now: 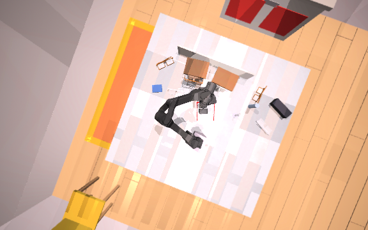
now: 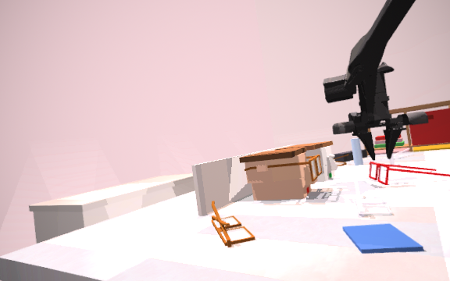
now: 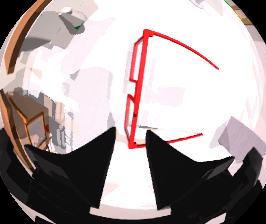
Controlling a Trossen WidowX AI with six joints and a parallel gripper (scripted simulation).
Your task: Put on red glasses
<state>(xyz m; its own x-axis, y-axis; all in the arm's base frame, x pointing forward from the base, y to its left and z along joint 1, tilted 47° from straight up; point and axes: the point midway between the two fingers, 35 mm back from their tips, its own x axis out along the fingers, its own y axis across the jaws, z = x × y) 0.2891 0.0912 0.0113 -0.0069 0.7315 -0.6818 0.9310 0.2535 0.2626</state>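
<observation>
In the exterior view, a blue flat square (image 1: 157, 88) (image 2: 383, 238) lies nearest on the tabletop (image 1: 184, 172) (image 2: 131, 250), inboard of its rug-side edge. Beyond it, the red-tagged head (image 1: 196, 68) (image 2: 280, 185) wears brown glasses (image 2: 310, 169). The red glasses (image 1: 214, 112) (image 2: 380, 174) (image 3: 140, 80) rest away from all edges, temples extended. Above them, the gripper (image 1: 206, 103) (image 2: 381, 158) (image 3: 131, 132) is partly spread, pinching nothing. The green-tagged head (image 1: 225, 78) (image 2: 326, 158) (image 3: 64, 24) stands beyond the red-tagged one.

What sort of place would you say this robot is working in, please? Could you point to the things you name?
Possibly a play or living room made into an eyewear display: two brown-topped heads (image 1: 197, 68) (image 1: 225, 78) stand on the table, loose orange glasses (image 1: 165, 63) (image 2: 233, 230) lie nearby, and a yellow chair (image 1: 85, 204) stands on the wooden floor.
</observation>
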